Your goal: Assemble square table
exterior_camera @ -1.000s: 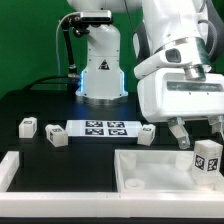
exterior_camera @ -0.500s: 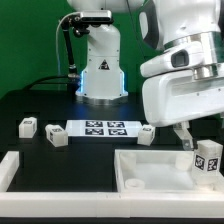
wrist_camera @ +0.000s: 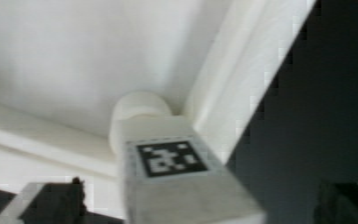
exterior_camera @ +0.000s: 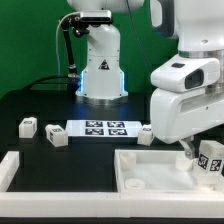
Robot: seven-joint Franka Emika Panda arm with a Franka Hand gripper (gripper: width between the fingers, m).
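The marker board (exterior_camera: 105,127) lies between 2 legs (exterior_camera: 57,137), behind the table top (exterior_camera: 150,175).

A robot lab is shown. A white robot arm (exterior_camera: 100,62) is fixed at the back of a black desk (exterior_camera: 40,105), and a green wall (exterior_camera: 28,40) is seen behind. Black-and-white tags are printed on the marker board (exterior_camera: 103,128) and on small white blocks (exterior_camera: 28,126).

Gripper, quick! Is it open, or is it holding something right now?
Gripper: open. Its fingers are spread either side of the tagged leg, with gaps showing, so it is not gripping it.
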